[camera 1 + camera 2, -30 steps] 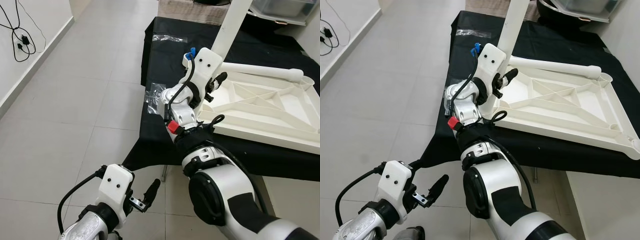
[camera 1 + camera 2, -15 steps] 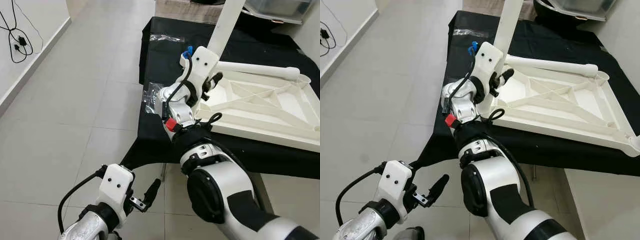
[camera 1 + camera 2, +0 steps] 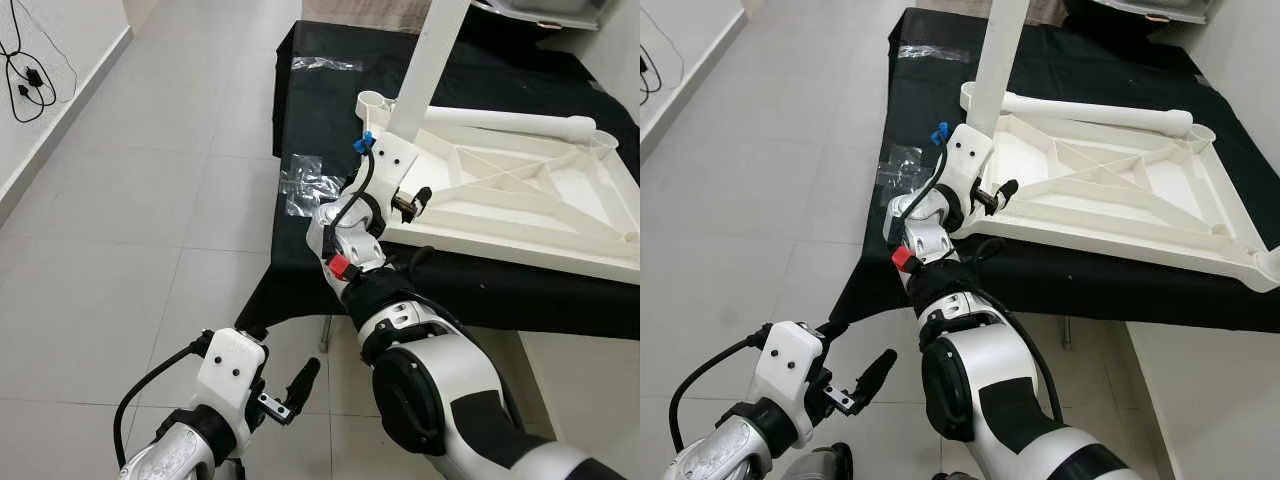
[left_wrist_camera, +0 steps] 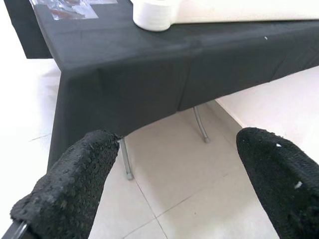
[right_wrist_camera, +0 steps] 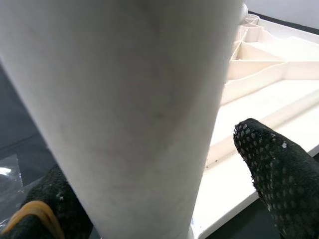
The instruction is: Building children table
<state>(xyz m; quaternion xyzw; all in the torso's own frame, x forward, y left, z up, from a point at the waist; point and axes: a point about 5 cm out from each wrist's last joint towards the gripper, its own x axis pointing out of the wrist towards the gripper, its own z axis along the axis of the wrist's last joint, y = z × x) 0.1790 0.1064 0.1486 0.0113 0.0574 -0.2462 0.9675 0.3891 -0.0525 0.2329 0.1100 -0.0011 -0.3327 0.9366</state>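
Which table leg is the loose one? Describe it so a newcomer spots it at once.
Start at the table draped in black cloth, where the white tabletop lies underside up, ribs showing. Along its far edge lies the loose leg, a white round bar with a rounded end toward the robot's right. It lies flat, while the other leg stands upright by the tabletop's left edge.

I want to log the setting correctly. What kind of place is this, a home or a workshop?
Probably a room in a home, or a plain indoor workspace. It has a pale tiled floor, a white wall with cables, and a folding table under a black cloth holding an upturned white tabletop.
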